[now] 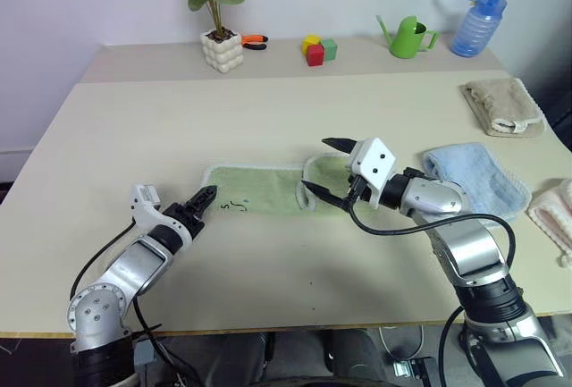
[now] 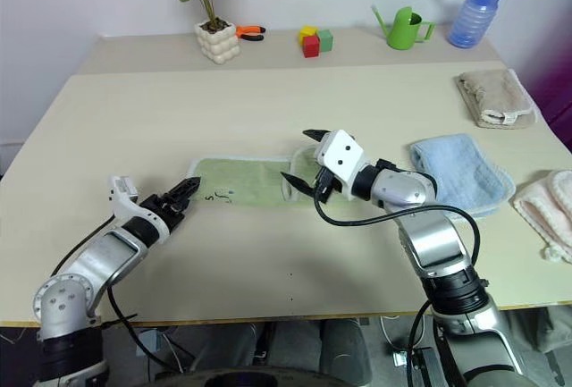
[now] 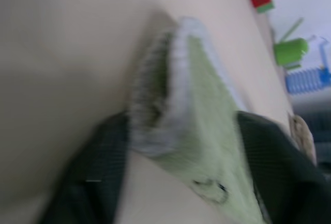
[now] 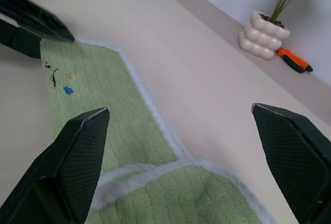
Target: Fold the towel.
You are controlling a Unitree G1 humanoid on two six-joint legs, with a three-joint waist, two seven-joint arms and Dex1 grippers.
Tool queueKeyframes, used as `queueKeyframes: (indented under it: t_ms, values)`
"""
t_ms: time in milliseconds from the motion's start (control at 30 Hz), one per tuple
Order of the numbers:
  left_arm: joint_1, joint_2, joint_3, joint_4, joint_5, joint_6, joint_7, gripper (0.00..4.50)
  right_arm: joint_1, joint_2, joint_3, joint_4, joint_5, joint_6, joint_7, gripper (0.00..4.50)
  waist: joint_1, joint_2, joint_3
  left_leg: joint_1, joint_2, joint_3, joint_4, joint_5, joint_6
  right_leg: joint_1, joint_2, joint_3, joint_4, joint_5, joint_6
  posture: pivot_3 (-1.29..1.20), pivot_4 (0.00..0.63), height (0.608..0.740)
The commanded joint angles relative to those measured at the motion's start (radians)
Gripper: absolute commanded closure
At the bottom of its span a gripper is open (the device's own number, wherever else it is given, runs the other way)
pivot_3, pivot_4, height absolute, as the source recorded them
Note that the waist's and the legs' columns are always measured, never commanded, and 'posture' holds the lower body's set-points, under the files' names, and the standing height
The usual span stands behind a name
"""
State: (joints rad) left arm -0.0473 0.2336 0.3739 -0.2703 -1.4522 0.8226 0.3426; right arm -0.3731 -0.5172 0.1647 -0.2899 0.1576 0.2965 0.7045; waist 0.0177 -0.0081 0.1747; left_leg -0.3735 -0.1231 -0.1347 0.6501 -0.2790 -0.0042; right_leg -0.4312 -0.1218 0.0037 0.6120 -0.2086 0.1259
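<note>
The light green towel lies flat across the middle of the table, and its right end is folded over onto itself. A small dark squiggle sits near its left end. My left gripper is low at the towel's left corner. In the left wrist view that corner bunches up between the two fingers, which are still closing on it from both sides. My right gripper hovers just above the folded right end, open wide, with nothing between its fingers.
A light blue folded towel lies just right of my right arm, a beige one farther back right, and a pink cloth at the right edge. Along the back stand a potted plant, orange pliers, blocks, a green watering can and a blue bottle.
</note>
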Motion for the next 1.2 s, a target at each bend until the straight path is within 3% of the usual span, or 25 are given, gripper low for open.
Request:
queueKeyframes:
  t_ms: [33,100,233,367,533,667,833,1033,1200]
  values:
    - [-0.017,-0.003,-0.008,0.001,-0.011,-0.015,0.003,3.52,0.004,0.009,-0.003,-0.068,-0.006,-0.016,-0.011,0.0,-0.002,0.0,0.0,0.0,0.0,0.0,0.0,0.0,0.0,0.0,0.0,0.0,0.0,0.0,0.0,0.0,0.15,0.73]
    - [-0.017,0.005,-0.007,0.003,-0.01,-0.013,-0.002,4.42,0.017,0.008,-0.004,-0.085,-0.003,-0.007,-0.014,0.0,-0.003,0.0,0.0,0.0,0.0,0.0,0.0,0.0,0.0,-0.001,0.0,0.0,0.0,0.0,0.0,0.0,0.15,0.73]
    - [-0.018,0.035,0.047,-0.004,0.038,-0.073,-0.067,4.42,0.06,-0.005,-0.01,-0.115,0.002,0.015,-0.014,0.0,-0.003,0.0,0.0,0.0,0.0,0.0,0.0,0.0,0.0,-0.001,0.0,0.0,0.0,0.0,0.0,0.0,0.15,0.73]
    - [-0.048,0.161,0.142,0.006,0.156,-0.177,-0.201,4.42,0.112,-0.033,-0.021,-0.12,-0.003,0.02,-0.003,0.0,-0.005,-0.001,0.001,0.0,0.001,0.0,-0.001,0.0,0.0,-0.001,0.001,0.0,0.0,0.0,-0.001,0.0,0.15,0.73]
    - [-0.121,0.281,0.195,0.029,0.202,-0.207,-0.303,4.42,0.122,-0.038,-0.019,-0.096,-0.003,0.007,0.0,0.0,-0.002,-0.001,0.001,-0.001,0.001,0.0,-0.001,-0.001,0.001,-0.001,0.001,0.0,0.0,0.0,-0.001,0.0,0.15,0.73]
    - [-0.161,0.413,0.084,-0.051,0.307,-0.183,-0.504,4.42,0.124,-0.024,-0.007,-0.063,-0.01,-0.007,-0.003,0.0,-0.004,-0.002,0.001,-0.001,0.001,0.0,-0.001,-0.001,0.0,-0.001,0.001,0.0,0.0,0.0,-0.001,0.0,0.15,0.73]
    - [-0.181,0.496,-0.131,-0.162,0.414,-0.125,-0.692,4.42,0.13,-0.012,0.003,-0.048,-0.018,-0.016,-0.004,0.0,-0.005,-0.002,0.001,-0.001,0.0,0.0,-0.001,-0.001,0.002,-0.001,0.001,0.0,-0.001,0.0,-0.001,0.0,0.15,0.73]
    - [-0.188,0.516,-0.385,-0.223,0.572,-0.078,-0.82,4.42,0.135,0.001,0.009,-0.043,-0.029,-0.021,-0.014,0.0,-0.008,-0.001,0.002,-0.001,0.001,0.0,-0.002,-0.001,0.002,-0.003,0.002,0.001,0.0,-0.001,-0.001,0.0,0.15,0.73]
    - [-0.204,0.441,-0.399,-0.187,0.59,-0.055,-0.82,4.42,0.147,0.013,0.015,-0.061,-0.034,-0.013,-0.027,0.0,-0.005,-0.001,0.002,-0.001,0.001,0.0,-0.002,-0.001,0.002,-0.002,0.001,0.001,0.0,-0.001,-0.001,0.0,0.15,0.73]
